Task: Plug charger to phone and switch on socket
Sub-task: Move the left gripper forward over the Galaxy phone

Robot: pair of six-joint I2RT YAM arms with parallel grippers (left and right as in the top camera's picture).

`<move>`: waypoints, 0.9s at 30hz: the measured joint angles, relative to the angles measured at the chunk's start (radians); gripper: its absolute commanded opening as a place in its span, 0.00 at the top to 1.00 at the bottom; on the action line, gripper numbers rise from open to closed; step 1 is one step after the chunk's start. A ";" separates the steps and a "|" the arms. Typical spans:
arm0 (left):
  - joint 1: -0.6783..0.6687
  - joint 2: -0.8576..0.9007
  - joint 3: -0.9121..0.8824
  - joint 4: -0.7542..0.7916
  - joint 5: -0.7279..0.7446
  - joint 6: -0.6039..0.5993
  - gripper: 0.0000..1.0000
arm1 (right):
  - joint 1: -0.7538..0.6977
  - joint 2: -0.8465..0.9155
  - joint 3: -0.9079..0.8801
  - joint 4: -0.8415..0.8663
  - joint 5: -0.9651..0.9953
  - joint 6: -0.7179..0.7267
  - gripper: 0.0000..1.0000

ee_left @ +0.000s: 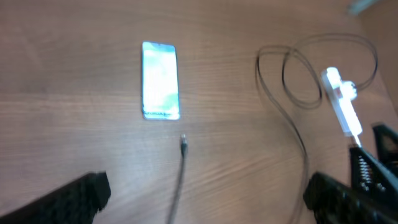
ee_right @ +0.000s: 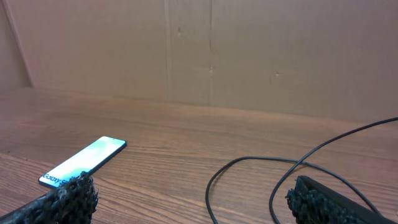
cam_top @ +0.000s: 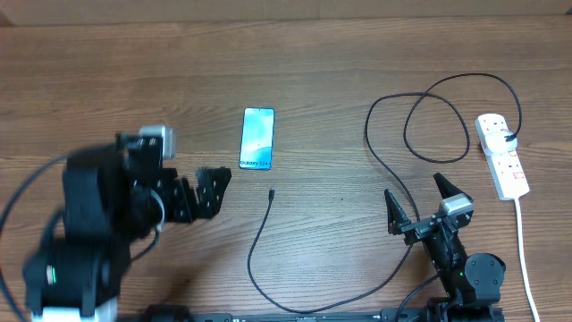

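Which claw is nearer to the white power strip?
Right. The right claw is near the power strip, on its robot-facing side; the left claw is far off, beyond the phone.

The right arm was matt black, the left arm white and black; the left gripper (cam_top: pixel 204 181) and right gripper (cam_top: pixel 413 188) had ribbed black fingers (cam_top: pixel 213 191) and grey wrist camera blocks (cam_top: pixel 156 140).

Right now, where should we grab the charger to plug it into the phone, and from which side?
Take the charger just behind its plug tip, coming straight down, jaws across the cable. That stretch lies flat and straight on the table, tip aimed at the phone, apart from it. The left gripper, open, looks nearer.
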 measured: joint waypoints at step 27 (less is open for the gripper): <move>-0.024 0.816 0.190 -0.313 0.061 -0.004 0.96 | 0.000 -0.001 0.000 0.000 0.000 0.000 0.00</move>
